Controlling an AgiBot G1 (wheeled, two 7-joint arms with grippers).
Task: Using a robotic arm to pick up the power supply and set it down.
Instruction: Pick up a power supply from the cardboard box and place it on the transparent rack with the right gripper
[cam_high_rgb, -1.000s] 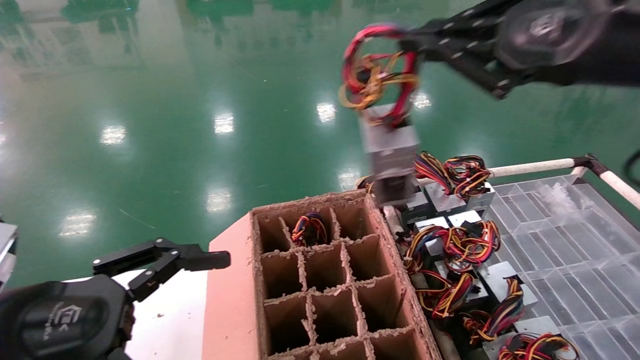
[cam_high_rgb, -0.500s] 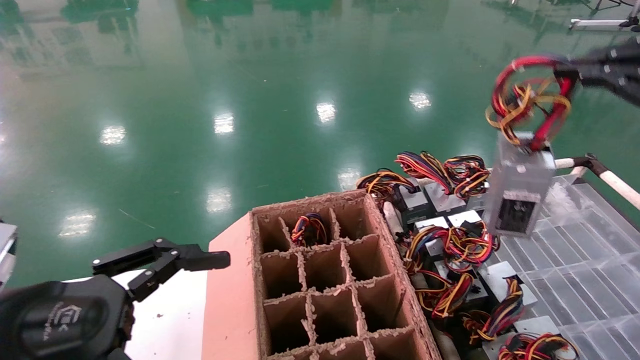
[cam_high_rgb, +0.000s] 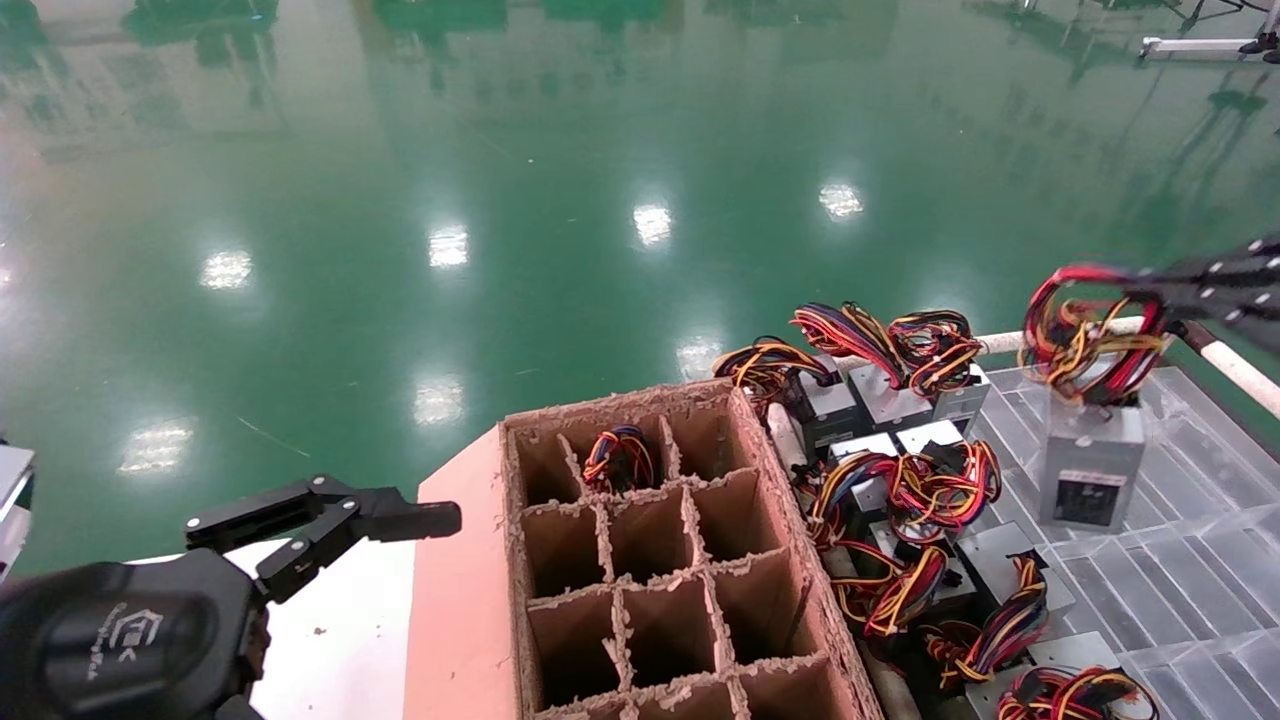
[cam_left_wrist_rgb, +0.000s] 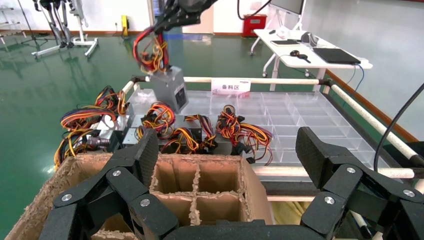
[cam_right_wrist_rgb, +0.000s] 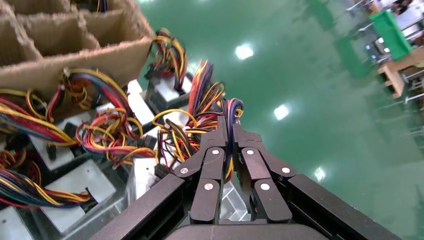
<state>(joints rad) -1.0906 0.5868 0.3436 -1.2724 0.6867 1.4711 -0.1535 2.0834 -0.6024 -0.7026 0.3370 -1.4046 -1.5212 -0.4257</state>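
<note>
The power supply, a silver-grey box, hangs upright by its looped red, yellow and black wires at the far right, low over the clear divided tray. I cannot tell whether its base touches the tray. My right gripper is shut on the top of that wire loop; in the right wrist view the jaws pinch the wires. The left wrist view shows the box beyond the carton. My left gripper is parked at the lower left, open and holding nothing.
A brown cardboard carton with divider cells stands in the middle; one far cell holds a wire bundle. Several other power supplies with wires lie between the carton and the tray. A white rail borders the tray.
My right gripper has carried the power supply from above the carton's far corner to the right and down, to the clear tray. The left arm has not moved.
</note>
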